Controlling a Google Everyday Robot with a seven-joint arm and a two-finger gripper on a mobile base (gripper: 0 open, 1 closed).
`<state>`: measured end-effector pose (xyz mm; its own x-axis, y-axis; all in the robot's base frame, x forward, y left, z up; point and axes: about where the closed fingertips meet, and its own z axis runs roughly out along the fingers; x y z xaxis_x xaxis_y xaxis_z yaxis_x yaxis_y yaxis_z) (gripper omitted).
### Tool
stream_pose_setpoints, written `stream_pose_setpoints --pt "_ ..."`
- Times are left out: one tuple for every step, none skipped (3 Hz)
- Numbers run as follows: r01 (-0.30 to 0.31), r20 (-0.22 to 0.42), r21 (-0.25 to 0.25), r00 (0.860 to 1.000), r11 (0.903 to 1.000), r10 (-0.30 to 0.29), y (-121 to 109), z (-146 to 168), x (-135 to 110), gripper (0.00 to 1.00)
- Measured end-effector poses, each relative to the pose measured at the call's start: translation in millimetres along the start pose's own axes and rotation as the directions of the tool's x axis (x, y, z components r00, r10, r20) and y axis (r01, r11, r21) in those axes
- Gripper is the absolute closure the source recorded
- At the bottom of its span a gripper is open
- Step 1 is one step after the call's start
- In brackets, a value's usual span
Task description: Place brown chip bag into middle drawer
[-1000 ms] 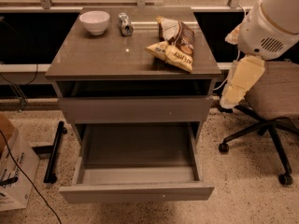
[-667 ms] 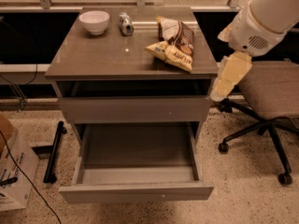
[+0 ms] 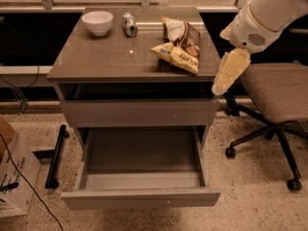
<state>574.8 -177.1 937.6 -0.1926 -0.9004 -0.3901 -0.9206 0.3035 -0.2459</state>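
The brown chip bag (image 3: 179, 48) is yellow-tan with dark lettering and a brown-and-white panel. It lies on the right part of the grey cabinet top (image 3: 106, 57). The middle drawer (image 3: 142, 177) is pulled out toward me, and its flat grey floor is bare. My gripper (image 3: 229, 73) is pale cream and hangs from the white arm (image 3: 269, 13) just off the cabinet's right edge. It is to the right of the bag, higher than it, apart from it and holding nothing.
A white bowl (image 3: 97, 22) and a small silver can (image 3: 129, 24) stand at the back of the cabinet top. A closed drawer front (image 3: 139, 112) sits above the open drawer. An office chair (image 3: 276, 95) stands at the right and a cardboard box (image 3: 13, 172) at the lower left.
My gripper and arm have moved left, from beside the chair to the cabinet's right edge. The bag and drawer have not moved.
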Motion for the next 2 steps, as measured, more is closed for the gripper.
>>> stream_pose_setpoints --pt "-0.035 0.068 0.01 0.997 0.9993 0.034 -1.0 13.2 -11.6 0.0" --pt "-0.071 0.2 0.027 0.978 0.9971 0.064 -33.4 63.2 -61.5 0.0"
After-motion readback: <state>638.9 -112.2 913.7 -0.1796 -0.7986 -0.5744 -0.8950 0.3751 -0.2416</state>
